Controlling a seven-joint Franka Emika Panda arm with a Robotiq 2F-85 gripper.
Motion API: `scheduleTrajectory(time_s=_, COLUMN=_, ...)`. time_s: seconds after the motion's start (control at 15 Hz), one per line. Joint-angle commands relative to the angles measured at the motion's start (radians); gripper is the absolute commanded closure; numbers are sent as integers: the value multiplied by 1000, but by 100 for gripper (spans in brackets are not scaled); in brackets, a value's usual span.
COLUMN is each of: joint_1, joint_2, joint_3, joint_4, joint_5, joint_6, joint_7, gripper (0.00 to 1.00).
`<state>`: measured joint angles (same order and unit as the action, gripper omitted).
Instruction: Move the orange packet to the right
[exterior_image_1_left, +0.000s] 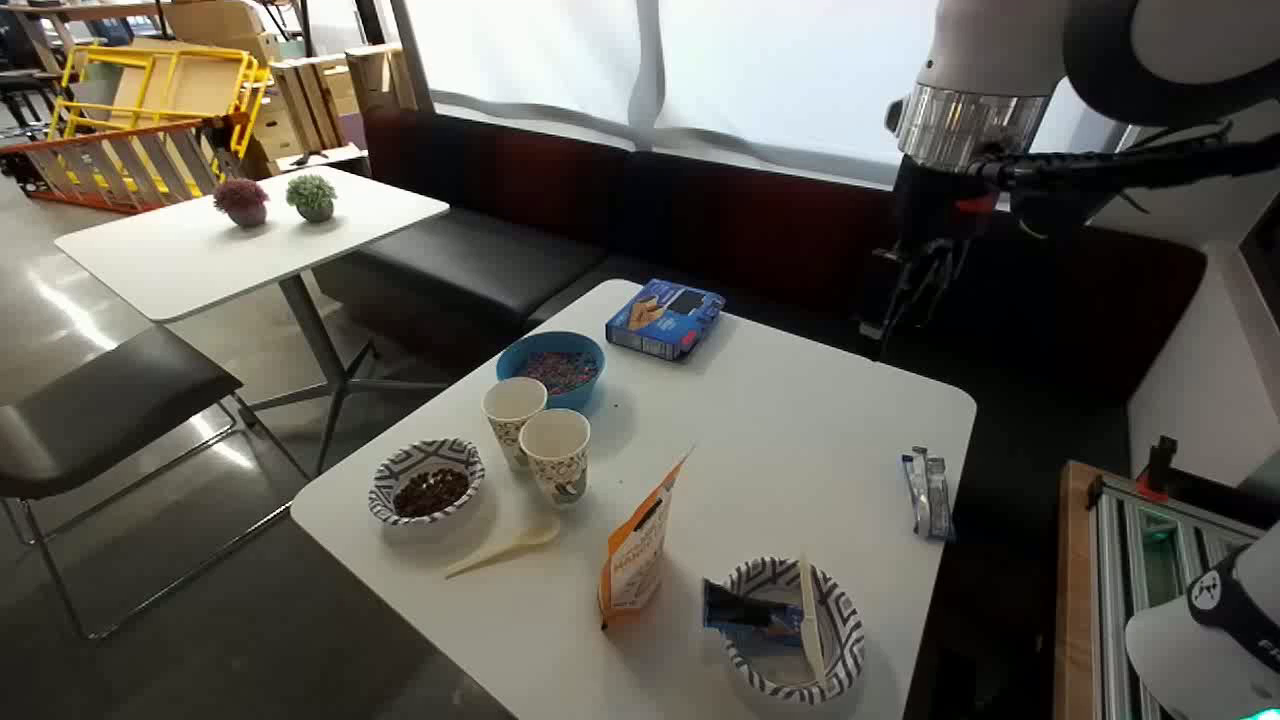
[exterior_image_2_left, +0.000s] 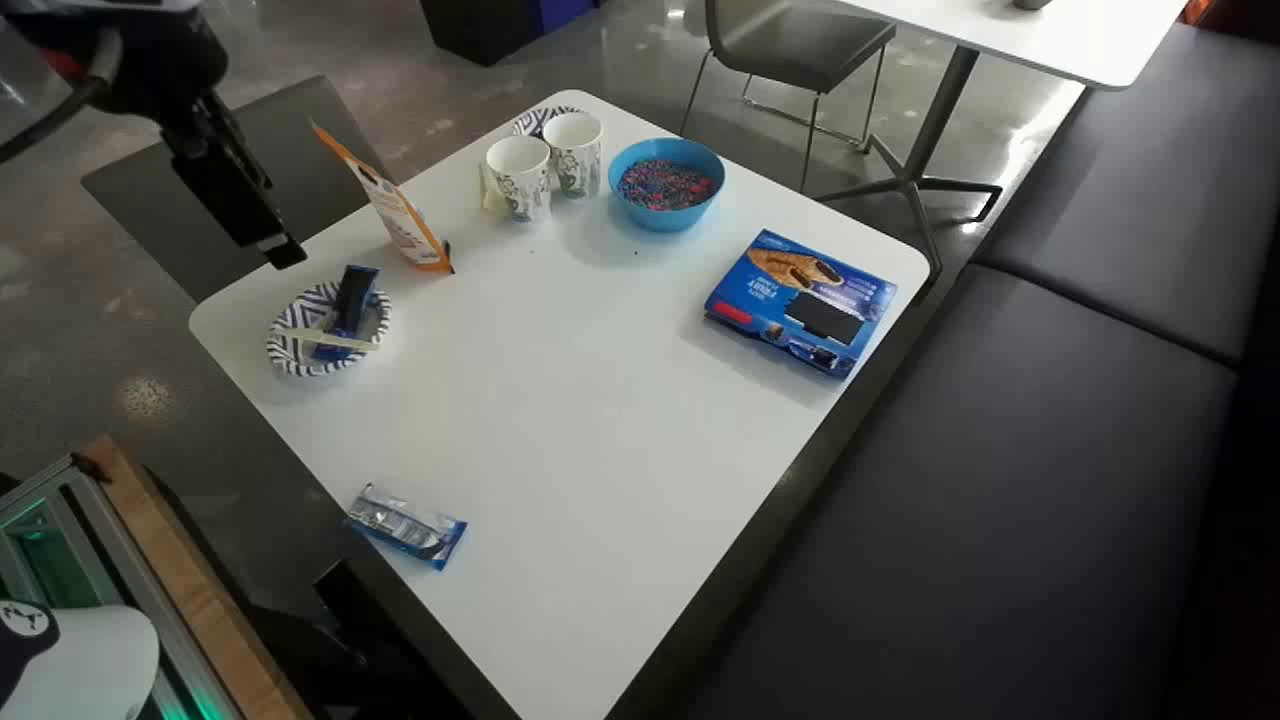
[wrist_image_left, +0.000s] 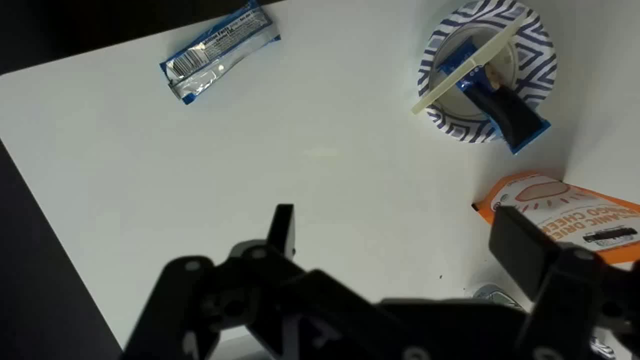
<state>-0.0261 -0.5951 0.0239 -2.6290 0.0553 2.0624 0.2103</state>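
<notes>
On the white desk, a blue-patterned paper bowl stands just beside the upright orange-and-white pouch; two paper cups are at the pouch's other side. The jaws are spread, hanging apart from the pouch; in the wrist view it appears at the right, partly behind one jaw. I count one pouch, two cups, two patterned bowls, one turquoise plastic bowl, one blue cardboard box.

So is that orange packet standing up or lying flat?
Standing up: in both exterior views the orange packet rests on its bottom edge, its narrow top pointing upward.
</notes>
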Motion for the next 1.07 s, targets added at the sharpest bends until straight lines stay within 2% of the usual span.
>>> scheduleTrajectory(time_s=0.0, joint_1=-6, joint_2=0, joint_3=5, joint_4=2, joint_5=3, joint_6=-2, joint_7=-3, gripper=0)
scheduleTrajectory(time_s=0.87, joint_1=-6, joint_2=0, joint_3=5, joint_4=2, joint_5=3, joint_6=-2, joint_7=-3, gripper=0)
scheduleTrajectory(time_s=1.0, joint_1=7, joint_2=43, joint_3=26, joint_4=17, joint_5=-17, joint_6=3, joint_7=-14, gripper=0)
